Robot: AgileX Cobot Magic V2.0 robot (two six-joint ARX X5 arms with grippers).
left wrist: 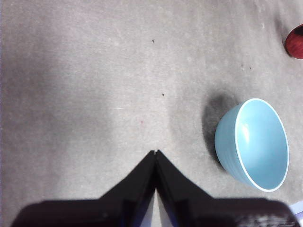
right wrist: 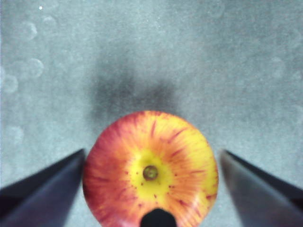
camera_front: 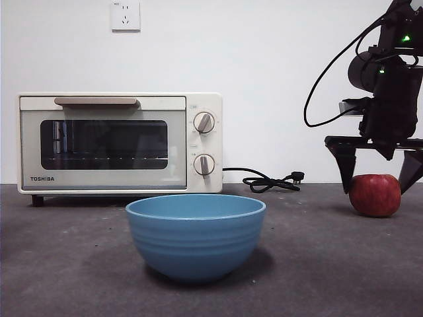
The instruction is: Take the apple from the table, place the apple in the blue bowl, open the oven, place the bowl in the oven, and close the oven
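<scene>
Red-and-yellow apple sits on the table between the right gripper's wide-spread jaws, neither touching it; the left gripper, jaws pressed together, hangs near the empty blue bowl.

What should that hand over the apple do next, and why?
Probably lower a little and close. The right hand is open, one finger on each side of the apple, which sits on the table; neither finger visibly touches it.

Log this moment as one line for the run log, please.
step: grasp apple | right gripper: open, straddling apple on table | left gripper: shut, waiting | blue bowl: empty | oven: closed
</scene>
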